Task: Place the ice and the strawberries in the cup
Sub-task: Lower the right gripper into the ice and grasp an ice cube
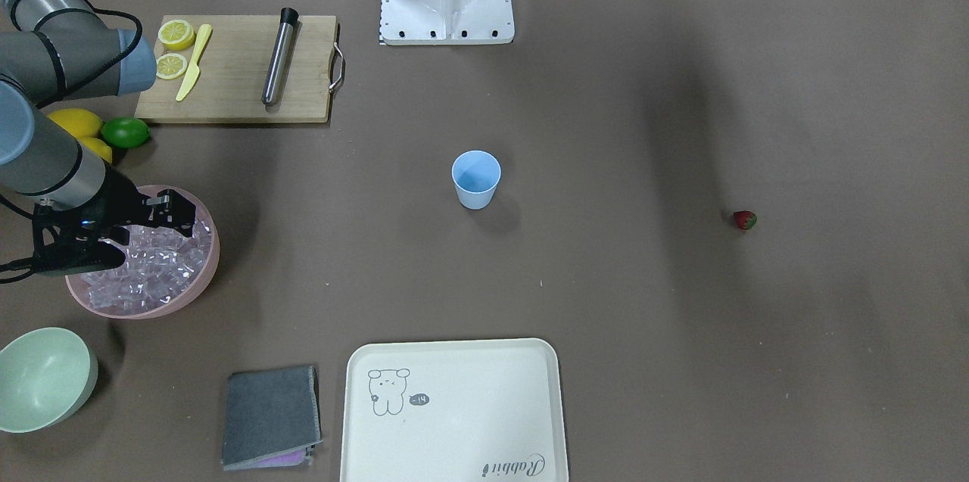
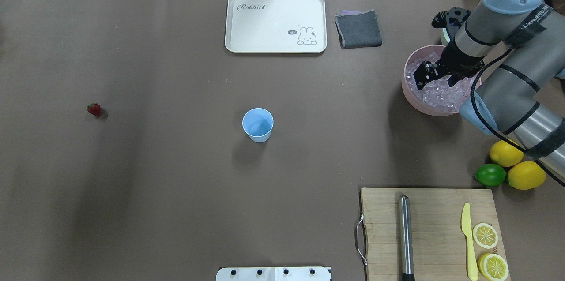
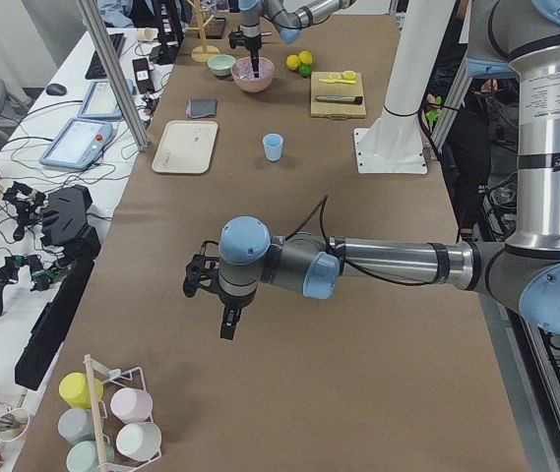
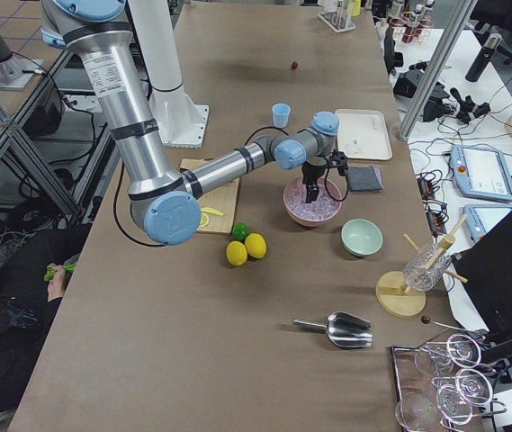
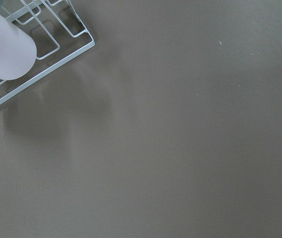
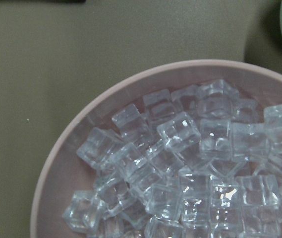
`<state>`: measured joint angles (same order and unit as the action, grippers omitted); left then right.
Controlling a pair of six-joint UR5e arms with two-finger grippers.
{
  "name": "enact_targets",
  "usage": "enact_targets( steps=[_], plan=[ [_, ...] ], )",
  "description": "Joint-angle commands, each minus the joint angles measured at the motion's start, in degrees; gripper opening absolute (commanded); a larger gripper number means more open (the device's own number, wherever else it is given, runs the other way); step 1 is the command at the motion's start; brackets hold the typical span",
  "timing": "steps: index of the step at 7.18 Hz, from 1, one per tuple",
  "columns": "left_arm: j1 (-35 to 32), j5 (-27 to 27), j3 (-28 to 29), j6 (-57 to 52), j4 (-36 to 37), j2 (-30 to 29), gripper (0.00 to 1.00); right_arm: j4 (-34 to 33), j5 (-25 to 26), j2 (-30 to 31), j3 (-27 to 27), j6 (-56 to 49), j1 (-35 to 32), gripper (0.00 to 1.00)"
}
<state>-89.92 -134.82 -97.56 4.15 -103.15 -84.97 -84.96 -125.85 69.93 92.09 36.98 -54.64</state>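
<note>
The right gripper [image 1: 182, 213] was positioned over the ice [image 6: 190, 168] in the pink bowl [image 2: 408, 91] at far right; jaw state could not be determined for it or the left gripper [image 3: 228, 324]. The pale-blue cup [image 2: 258, 125] was located mid-table, the strawberry [image 2: 93, 109] well apart at left.

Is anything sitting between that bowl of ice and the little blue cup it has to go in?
Nothing visible: only bare table lies between the ice in its pink bowl and the cup; the cutting board sits aside.
</note>
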Motion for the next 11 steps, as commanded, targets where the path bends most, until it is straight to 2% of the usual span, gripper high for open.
enact_targets(
  steps=[1,3,6,7,8,10,11],
  plan=[
    [0.01,-0.09,-0.08,-0.02,-0.03,0.07,0.98,0.05,0.34,-0.23,-0.94,-0.15,0.67,0.89],
    [0.18,0.0,0.09,-0.11,-0.03,-0.02,0.98,2.32,0.34,-0.32,-2.35,0.03,0.85,0.81],
    [0.18,-0.09,0.09,-0.28,-0.03,-0.02,0.98,2.87,0.87,-0.32,-3.06,-0.06,0.85,0.79],
    [0.18,-0.09,0.09,-0.28,-0.03,-0.02,0.98,2.95,0.96,-0.4,-3.06,-0.15,0.85,0.72],
    [0.18,-0.09,0.09,-0.28,-0.03,-0.02,0.98,2.95,0.96,-0.4,-3.06,-0.24,0.85,0.64],
    [0.18,-0.18,0.0,-0.28,-0.12,-0.02,0.98,2.95,0.96,-0.4,-3.06,-1.19,0.68,0.27],
    [0.18,-0.18,0.0,-0.2,-0.12,-0.02,0.98,2.95,0.96,-0.4,-2.97,-1.29,0.07,0.13]
  ],
)
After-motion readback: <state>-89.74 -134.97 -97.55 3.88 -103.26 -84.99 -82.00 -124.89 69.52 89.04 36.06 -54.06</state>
